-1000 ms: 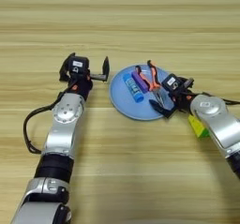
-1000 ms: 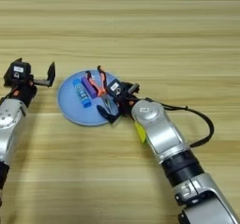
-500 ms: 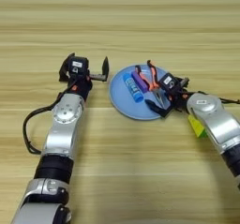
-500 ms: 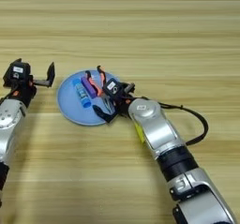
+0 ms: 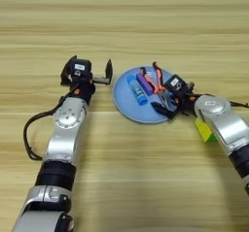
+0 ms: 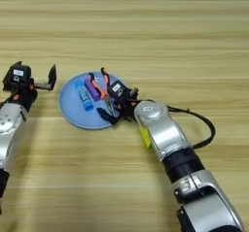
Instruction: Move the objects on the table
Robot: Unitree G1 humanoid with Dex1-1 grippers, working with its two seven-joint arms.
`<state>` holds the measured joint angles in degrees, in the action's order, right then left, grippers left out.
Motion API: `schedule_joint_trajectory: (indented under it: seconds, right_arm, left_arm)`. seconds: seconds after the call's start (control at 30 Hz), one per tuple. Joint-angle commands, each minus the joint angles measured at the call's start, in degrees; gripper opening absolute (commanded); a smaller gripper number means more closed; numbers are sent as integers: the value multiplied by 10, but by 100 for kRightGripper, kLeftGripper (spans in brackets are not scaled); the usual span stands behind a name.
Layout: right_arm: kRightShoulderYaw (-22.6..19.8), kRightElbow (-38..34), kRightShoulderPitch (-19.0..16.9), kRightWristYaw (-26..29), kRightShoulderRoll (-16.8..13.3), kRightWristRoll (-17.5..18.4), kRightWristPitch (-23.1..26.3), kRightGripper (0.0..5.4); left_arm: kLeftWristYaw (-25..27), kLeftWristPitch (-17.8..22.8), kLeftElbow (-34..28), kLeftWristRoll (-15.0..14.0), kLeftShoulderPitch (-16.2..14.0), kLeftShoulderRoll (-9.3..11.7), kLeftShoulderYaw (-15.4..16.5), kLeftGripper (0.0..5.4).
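Note:
A round light-blue plate (image 5: 127,108) lies on the table (image 5: 146,27). It holds a blue-and-white glue stick (image 5: 137,91), a short purple bar (image 5: 144,84) and orange-handled pliers (image 5: 156,79). My right gripper (image 5: 165,103) is open and low over the plate's right side, its fingers on either side of the pliers' metal nose. The puzzle cube (image 5: 206,131) shows green and yellow, mostly hidden under my right forearm. My left gripper (image 5: 91,62) stands open just left of the plate, holding nothing.
My left forearm (image 5: 68,124) runs from the bottom edge up to the plate's left rim. A black cable (image 6: 202,124) loops off my right arm to the right. Bare planks stretch across the far half of the table.
My right gripper has crept a little leftward over the plate toward the pliers' nose. The left arm and the things in the plate have not moved.

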<state>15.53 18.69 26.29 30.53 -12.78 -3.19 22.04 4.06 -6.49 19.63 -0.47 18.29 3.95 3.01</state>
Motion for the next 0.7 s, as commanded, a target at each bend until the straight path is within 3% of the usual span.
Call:
schedule_joint_trajectory:
  seconds: [0.03, 0.7]
  right_arm:
    - [4, 21, -3, 3, 3, -3, 16, 410]
    - [4, 6, -3, 1, 6, -1, 16, 159]
  left_arm:
    - [-4, 10, -8, 0, -6, 2, 1, 540]
    - [-4, 8, -7, -1, -4, 2, 2, 540]
